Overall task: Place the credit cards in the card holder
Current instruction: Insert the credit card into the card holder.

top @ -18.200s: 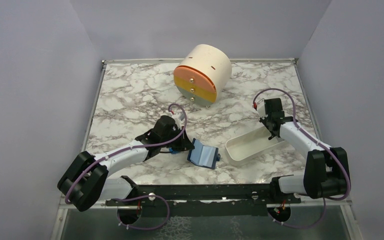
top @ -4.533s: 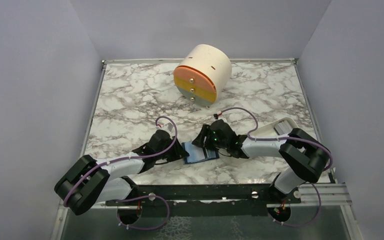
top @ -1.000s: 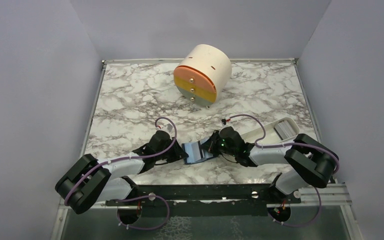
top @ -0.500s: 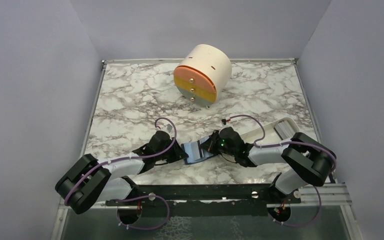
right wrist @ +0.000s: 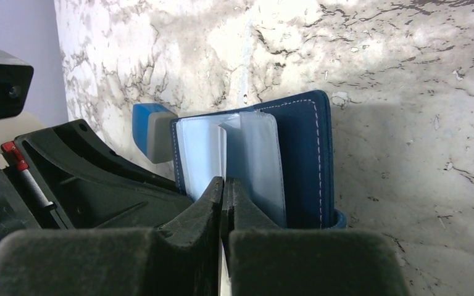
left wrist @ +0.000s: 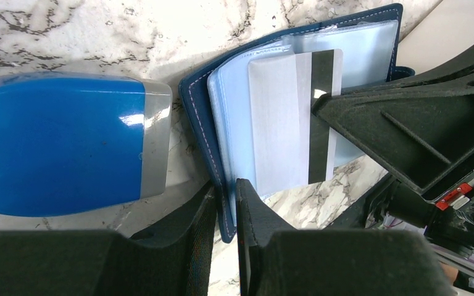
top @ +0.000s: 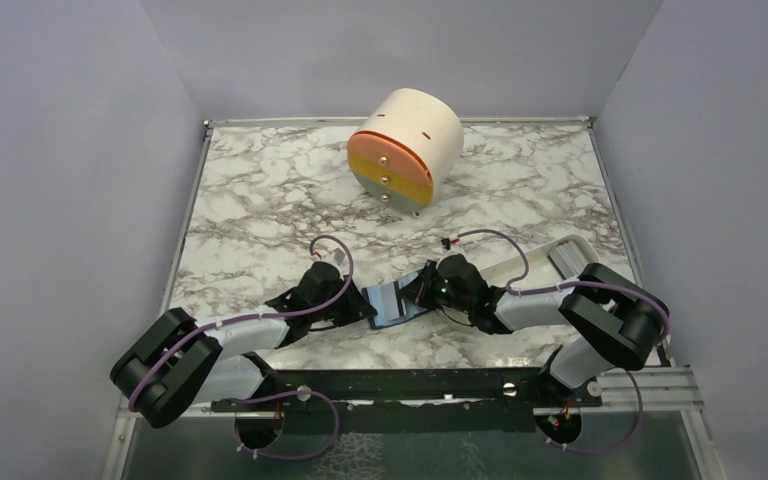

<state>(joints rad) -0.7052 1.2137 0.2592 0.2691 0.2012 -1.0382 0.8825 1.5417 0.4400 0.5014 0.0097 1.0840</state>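
The card holder (top: 392, 305) lies open on the marble between both arms, its navy cover (left wrist: 199, 123) outside and pale blue sleeves inside. My left gripper (left wrist: 225, 196) is slightly open at the near edge of that cover. A white credit card (left wrist: 278, 123) with a black stripe lies over the sleeves, partly among them. My right gripper (right wrist: 224, 185) is shut on the card's stripe end, and its black body (left wrist: 419, 123) fills the right of the left wrist view. From the right wrist I see the card holder (right wrist: 308, 160) just past my fingertips.
A bright blue block (left wrist: 62, 145) sits beside the wallet's left edge, also visible in the right wrist view (right wrist: 151, 129). A white oblong tray (top: 570, 255) lies behind the right arm. A cream drum with coloured drawers (top: 405, 145) stands at the back.
My right gripper has moved far left with the card, toward the wallet's fold. The left arm and the wallet have shifted a little.
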